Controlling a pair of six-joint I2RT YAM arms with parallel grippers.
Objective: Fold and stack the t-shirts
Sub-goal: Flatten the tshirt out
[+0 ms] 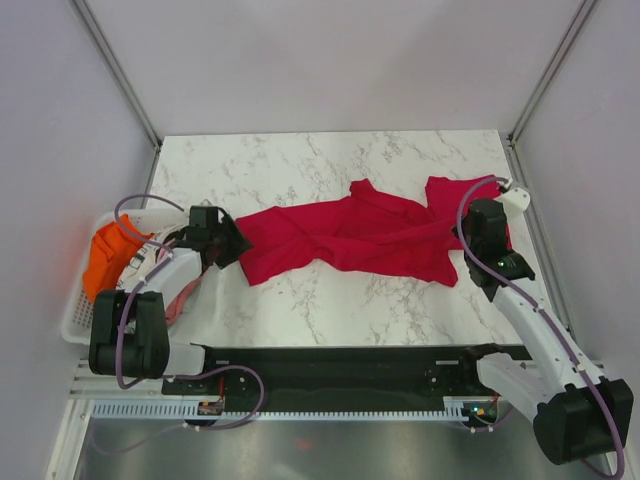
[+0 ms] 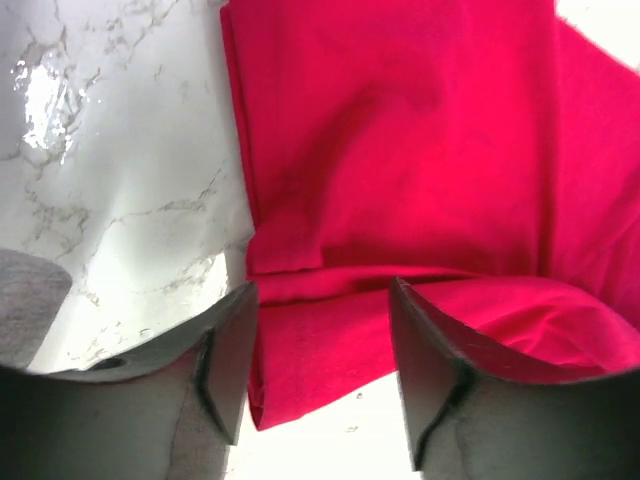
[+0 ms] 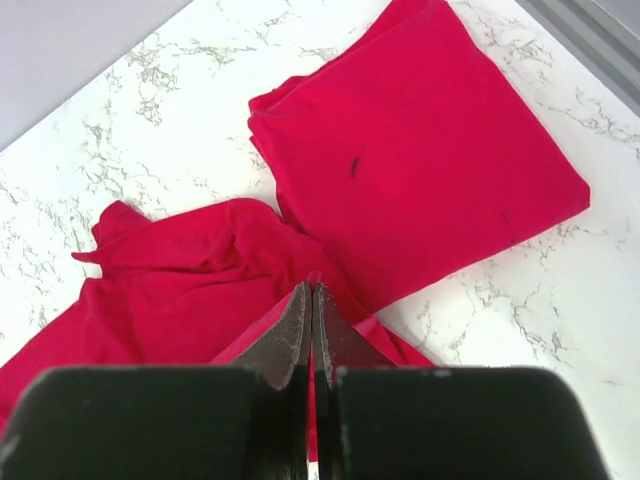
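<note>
To spread the crumpled red cloth t-shirt, the right end effector pinches it; the wide left end effector should grab next

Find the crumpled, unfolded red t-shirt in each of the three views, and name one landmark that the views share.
Top external: the crumpled t-shirt sprawls across the table's middle.
Left wrist: the crumpled t-shirt fills the right side, beyond the open left pincer.
Right wrist: the crumpled t-shirt lies lower left, beside the folded t-shirt.
Shared landmark: the marble tabletop.
</note>
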